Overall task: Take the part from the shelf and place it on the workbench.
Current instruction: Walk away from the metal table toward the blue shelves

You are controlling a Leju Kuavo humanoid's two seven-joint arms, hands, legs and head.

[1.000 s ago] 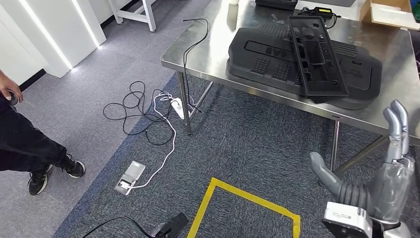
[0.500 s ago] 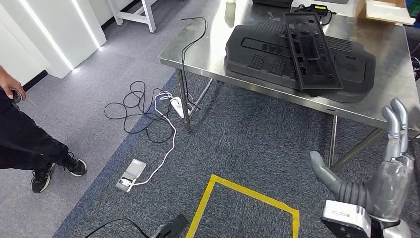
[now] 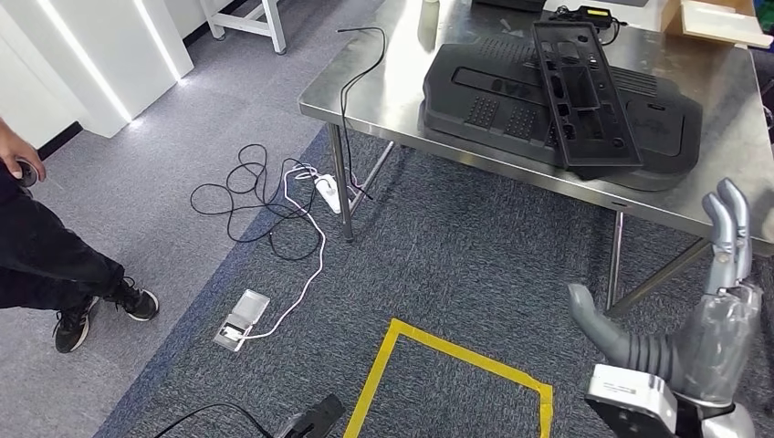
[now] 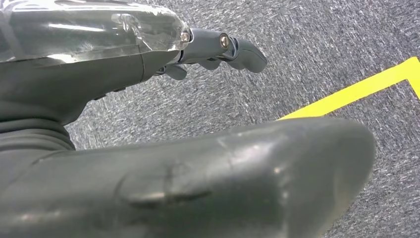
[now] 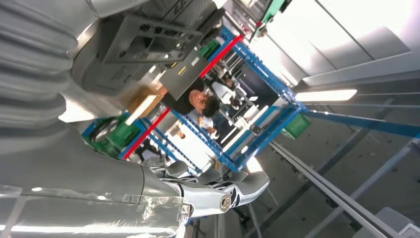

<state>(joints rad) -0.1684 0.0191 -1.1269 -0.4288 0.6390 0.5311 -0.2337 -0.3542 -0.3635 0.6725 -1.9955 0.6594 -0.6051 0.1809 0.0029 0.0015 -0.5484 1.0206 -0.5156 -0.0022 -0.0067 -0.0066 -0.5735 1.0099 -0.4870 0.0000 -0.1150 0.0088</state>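
Observation:
A narrow black frame part lies across a large black moulded part on the steel workbench. In the head view my right hand is raised at the lower right, in front of the bench edge, fingers straight and thumb spread, holding nothing. The right wrist view shows that hand and the black frame part on the bench beyond it. My left hand hangs over grey carpet with fingers stretched out and nothing in it.
A person stands at the left edge. Black and white cables, a power strip and a floor box lie on the carpet. Yellow tape marks the floor. A cardboard box sits on the bench's far right. Blue and red shelving stands behind.
The whole picture has swayed slightly, so the camera moved. The parts lie as before on the bench, and my right hand stays raised and empty.

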